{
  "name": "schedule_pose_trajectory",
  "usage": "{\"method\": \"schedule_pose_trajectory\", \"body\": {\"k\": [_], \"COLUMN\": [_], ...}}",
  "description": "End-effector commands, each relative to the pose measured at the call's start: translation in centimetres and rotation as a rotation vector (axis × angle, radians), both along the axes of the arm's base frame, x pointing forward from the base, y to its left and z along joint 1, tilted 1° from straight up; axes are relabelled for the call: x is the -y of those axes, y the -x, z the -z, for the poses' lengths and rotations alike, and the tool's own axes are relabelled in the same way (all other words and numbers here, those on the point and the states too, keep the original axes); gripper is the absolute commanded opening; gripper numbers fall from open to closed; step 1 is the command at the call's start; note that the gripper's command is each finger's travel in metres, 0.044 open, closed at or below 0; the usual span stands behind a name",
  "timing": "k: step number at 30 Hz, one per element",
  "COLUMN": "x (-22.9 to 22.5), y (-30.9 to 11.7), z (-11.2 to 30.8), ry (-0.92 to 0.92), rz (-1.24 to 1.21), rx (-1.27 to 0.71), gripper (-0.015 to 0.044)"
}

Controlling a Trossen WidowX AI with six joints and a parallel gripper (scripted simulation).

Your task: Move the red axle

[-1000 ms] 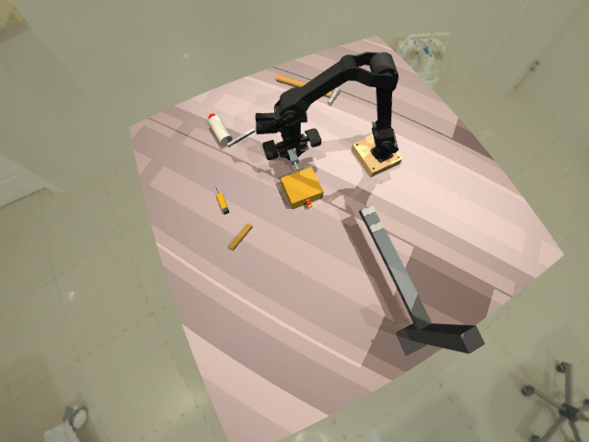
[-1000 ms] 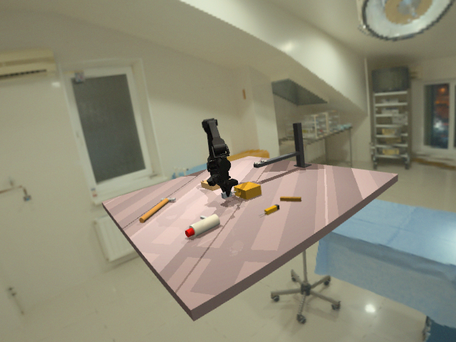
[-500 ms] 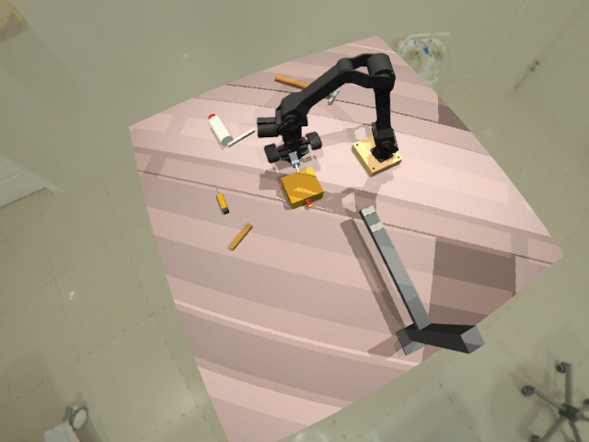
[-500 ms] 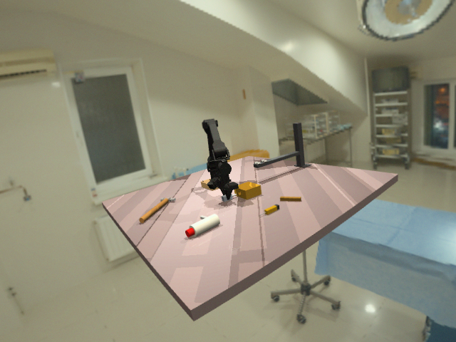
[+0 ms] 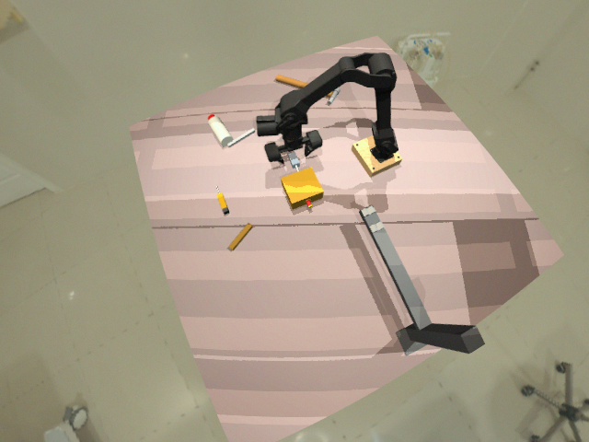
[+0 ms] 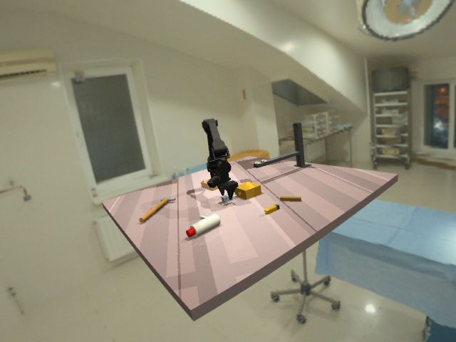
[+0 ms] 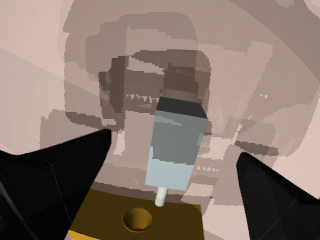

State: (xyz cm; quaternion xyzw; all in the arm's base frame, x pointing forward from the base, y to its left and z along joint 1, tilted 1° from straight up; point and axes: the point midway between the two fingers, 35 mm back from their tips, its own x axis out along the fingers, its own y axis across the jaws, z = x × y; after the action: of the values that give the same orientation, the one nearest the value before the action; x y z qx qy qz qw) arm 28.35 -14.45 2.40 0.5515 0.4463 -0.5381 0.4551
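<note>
On the desk [image 5: 247,295] [image 6: 235,235], one yellow beam [image 5: 302,186] [image 6: 249,190] [image 7: 175,216] holds one red axle [image 5: 309,203]. Beside the beam: one spread gripper [image 5: 294,151] [image 6: 226,196] [image 7: 178,148], one grey-blue tool [image 5: 294,159] [image 6: 224,199] [image 7: 176,140] between its fingers, ungripped.

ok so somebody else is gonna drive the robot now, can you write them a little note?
Gripper: open, around the grey tool but not holding it.
Yellow beam: on the table.
Red axle: its end sticks out of the beam.
Bracket: V-blocks hold no axle.
Done: neither main step.
Left: free the axle, beam staying put; set it in the V-blocks; finish open, touching nothing.
</note>
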Motion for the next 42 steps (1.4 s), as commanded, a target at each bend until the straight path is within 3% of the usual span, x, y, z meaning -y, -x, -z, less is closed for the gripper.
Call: {"method": "schedule_pose_trajectory", "body": {"k": [1, 23, 28, 37, 42], "x": [0.1, -0.5, -5.3, -18.4, -19.4], "y": [-0.2, -0.3, -2.5, -4.6, -4.5], "z": [-1.0, -4.8, -5.0, -5.4, -5.4], "ry": [0.003, 0.003, -0.001, -0.012, -0.013], "rz": [0.002, -0.004, -0.023, -0.056, -0.056], "rx": [0.011, 0.001, 0.007, 0.015, 0.015], "gripper": [0.044, 0.044, 0.044, 0.044, 0.044]}}
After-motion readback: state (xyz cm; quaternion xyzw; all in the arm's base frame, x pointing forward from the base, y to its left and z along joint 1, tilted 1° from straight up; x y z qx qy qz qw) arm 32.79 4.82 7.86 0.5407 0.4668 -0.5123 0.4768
